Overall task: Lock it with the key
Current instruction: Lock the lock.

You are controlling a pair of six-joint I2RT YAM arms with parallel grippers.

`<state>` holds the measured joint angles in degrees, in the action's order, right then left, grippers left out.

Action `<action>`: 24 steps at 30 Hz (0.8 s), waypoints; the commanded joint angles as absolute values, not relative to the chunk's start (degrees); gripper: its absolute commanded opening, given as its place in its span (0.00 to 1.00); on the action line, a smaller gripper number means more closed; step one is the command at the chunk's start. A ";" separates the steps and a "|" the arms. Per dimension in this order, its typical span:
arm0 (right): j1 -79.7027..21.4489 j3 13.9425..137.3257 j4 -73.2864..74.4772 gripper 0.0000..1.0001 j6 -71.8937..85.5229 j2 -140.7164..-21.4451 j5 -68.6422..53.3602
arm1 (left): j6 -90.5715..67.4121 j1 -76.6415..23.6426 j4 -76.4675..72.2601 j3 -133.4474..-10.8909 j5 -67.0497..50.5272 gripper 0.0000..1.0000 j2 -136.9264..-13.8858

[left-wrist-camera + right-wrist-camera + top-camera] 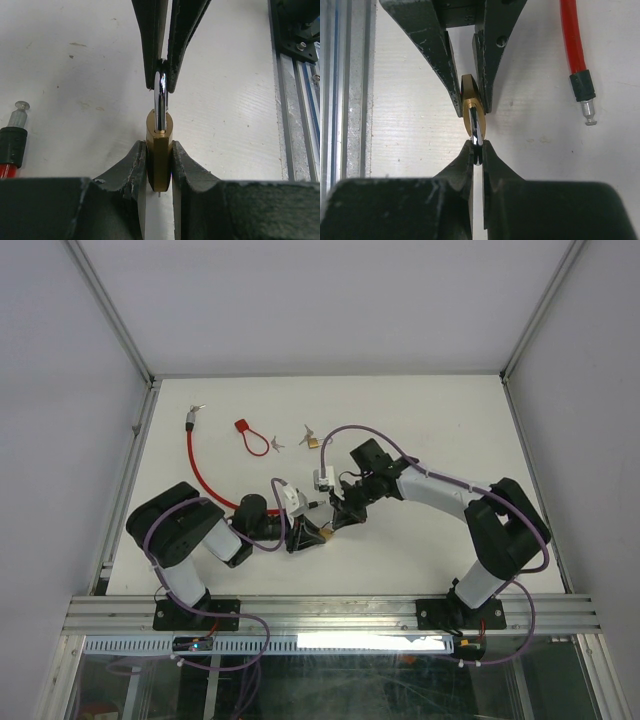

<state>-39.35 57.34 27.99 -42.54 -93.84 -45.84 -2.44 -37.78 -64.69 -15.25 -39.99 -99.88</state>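
1. We see the padlock [325, 535] held between the two grippers, off the desk [430, 420], over its middle and a little toward the near edge.
2. The left gripper [303, 537] is clamped on the brass body [159, 160]; its fingers [132, 165] press both flat sides.
3. The right gripper [340, 518] is clamped on the shackle [160, 95], its fingers [465, 160] pinching the top of the steel loop.
4. In the left wrist view the right gripper [160, 75] comes in from above, and the shackle runs straight down into the body.
5. In the right wrist view the left gripper [469, 100] grips the body [469, 102] from the top, with the shackle [475, 127] below it.
6. We cannot tell whether the shackle is latched.
7. The keys [308, 435] lie loose toward the far edge, near its middle, well apart from both grippers.
8. A red cable [195, 465] runs down from the far-left corner toward the left arm; its black-sleeved end with a metal pin [590, 112] lies near the padlock.
9. A red tag [250, 435] lies left of the keys.
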 commanded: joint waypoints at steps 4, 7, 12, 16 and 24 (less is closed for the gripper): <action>-44.91 55.75 27.71 0.00 -43.71 -96.28 -48.19 | -1.84 -35.74 -76.86 -17.88 -41.57 0.00 -99.77; -45.01 55.43 27.42 0.00 -47.50 -95.21 -48.80 | -2.31 -34.86 -75.48 -18.50 -43.66 0.00 -99.89; -45.68 54.75 27.48 0.00 -53.41 -93.32 -50.65 | -2.74 -34.76 -74.25 -19.48 -45.10 0.00 -100.37; -45.70 54.75 28.44 0.00 -53.75 -93.09 -52.99 | -2.89 -34.80 -73.74 -19.68 -44.72 0.00 -100.20; -49.72 55.18 29.55 0.00 -49.90 -98.56 -55.14 | -2.20 -34.80 -74.93 -18.56 -41.65 0.00 -99.64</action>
<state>-41.74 56.25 27.27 -50.52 -93.91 -46.72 -2.81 -35.16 -64.69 -15.46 -46.94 -100.92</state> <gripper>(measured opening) 0.042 0.199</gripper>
